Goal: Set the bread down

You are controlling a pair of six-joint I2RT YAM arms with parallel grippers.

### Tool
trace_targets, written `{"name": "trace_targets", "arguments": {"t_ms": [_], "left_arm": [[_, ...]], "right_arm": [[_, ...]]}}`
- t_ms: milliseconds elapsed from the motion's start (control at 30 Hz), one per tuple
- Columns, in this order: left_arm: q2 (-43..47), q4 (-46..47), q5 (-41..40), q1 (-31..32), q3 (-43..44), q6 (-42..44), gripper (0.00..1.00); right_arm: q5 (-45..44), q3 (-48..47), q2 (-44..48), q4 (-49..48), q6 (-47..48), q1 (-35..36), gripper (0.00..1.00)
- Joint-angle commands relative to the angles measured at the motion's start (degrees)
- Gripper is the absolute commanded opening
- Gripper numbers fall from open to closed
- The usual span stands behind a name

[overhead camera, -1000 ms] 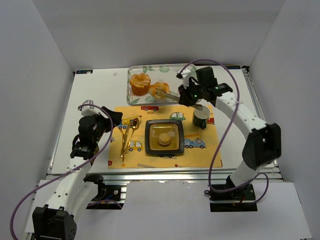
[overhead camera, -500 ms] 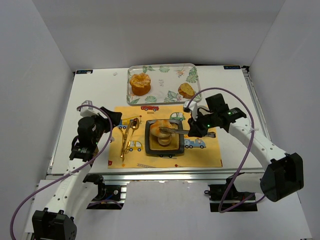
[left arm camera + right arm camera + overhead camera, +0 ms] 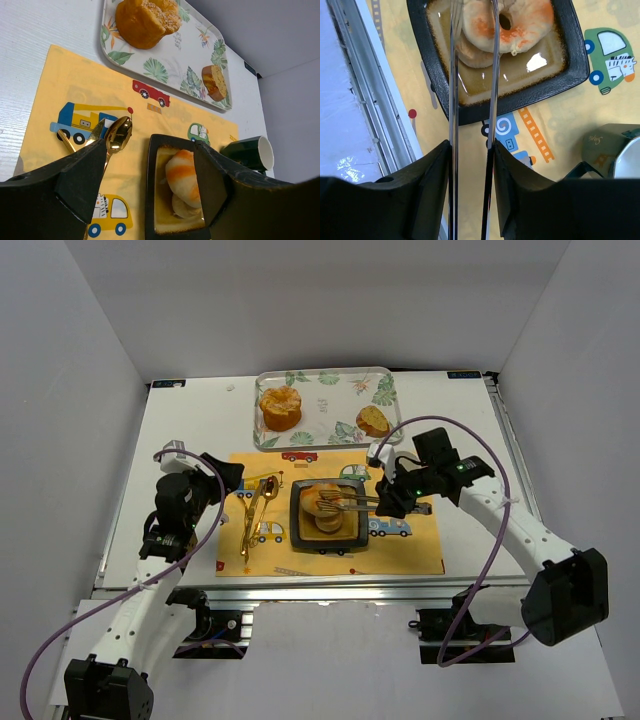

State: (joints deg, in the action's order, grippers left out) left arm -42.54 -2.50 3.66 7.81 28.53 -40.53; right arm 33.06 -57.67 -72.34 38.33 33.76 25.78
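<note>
The ring-shaped glazed roll (image 3: 322, 500) lies in the black square plate (image 3: 297, 530), on top of the small round bun (image 3: 470, 52). Both show in the left wrist view: the roll (image 3: 182, 172) over the bun (image 3: 181, 207). My right gripper (image 3: 385, 498) is part open, holding metal tongs (image 3: 350, 502). The tong arms (image 3: 453, 75) stand spread over the roll (image 3: 520, 20), apart from its sides. My left gripper (image 3: 225, 480) is open and empty, hovering left of the plate (image 3: 150, 190).
A leaf-print tray (image 3: 330, 390) at the back holds an orange cake (image 3: 280, 407) and a bread slice (image 3: 372, 421). A gold spoon and fork (image 3: 255, 510) lie on the yellow placemat (image 3: 400, 550). A green cup (image 3: 247, 152) stands right of the plate.
My right arm carried the roll in the tongs from the tray to the plate. The tongs have spread and the roll now rests on the bun. The left arm has not moved.
</note>
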Motion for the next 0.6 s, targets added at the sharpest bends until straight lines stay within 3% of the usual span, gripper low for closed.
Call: {"name": "trace_targets", "arguments": {"t_ms": [0, 233, 300, 367, 400, 433, 467, 533, 567], "left_arm": [[0.80, 0.92, 0.64, -0.08, -0.32, 0.02, 0.80], [-0.70, 1.18, 1.17, -0.17, 0.64, 0.46, 0.80], [-1.05, 1.36, 1.44, -0.08, 0.82, 0.46, 0.80], [-1.84, 1.97, 1.96, -0.08, 0.91, 0.19, 0.79], [-2.10, 2.06, 2.75, -0.08, 0.91, 0.10, 0.78], [-2.89, 2.06, 3.19, -0.17, 0.82, 0.02, 0.73], [-3.24, 3.37, 3.98, -0.08, 0.56, -0.33, 0.65], [-4.90, 6.09, 6.88, -0.17, 0.12, -0.95, 0.37], [-5.70, 6.72, 7.93, -0.08, 0.03, -1.21, 0.01]], "right_arm": [[3.06, -3.59, 3.08, -0.36, 0.08, 0.15, 0.44], [1.93, -4.47, 6.68, -2.47, -2.20, 0.06, 0.42], [1.13, -4.82, 7.30, -3.16, -3.43, -0.03, 0.37], [-1.67, -5.00, 8.70, -6.14, -5.88, -1.16, 0.24], [-2.99, -5.08, 9.05, -10.07, -10.33, -2.21, 0.04], [-5.96, -5.08, 9.40, -12.20, -13.25, -3.88, 0.00], [-6.95, -4.82, 9.41, -14.40, -16.24, -8.68, 0.00], [-9.31, -2.98, 8.71, -20.64, -23.19, -17.55, 0.00], [-10.98, -2.10, 8.53, -22.57, -25.30, -20.22, 0.00]]}}
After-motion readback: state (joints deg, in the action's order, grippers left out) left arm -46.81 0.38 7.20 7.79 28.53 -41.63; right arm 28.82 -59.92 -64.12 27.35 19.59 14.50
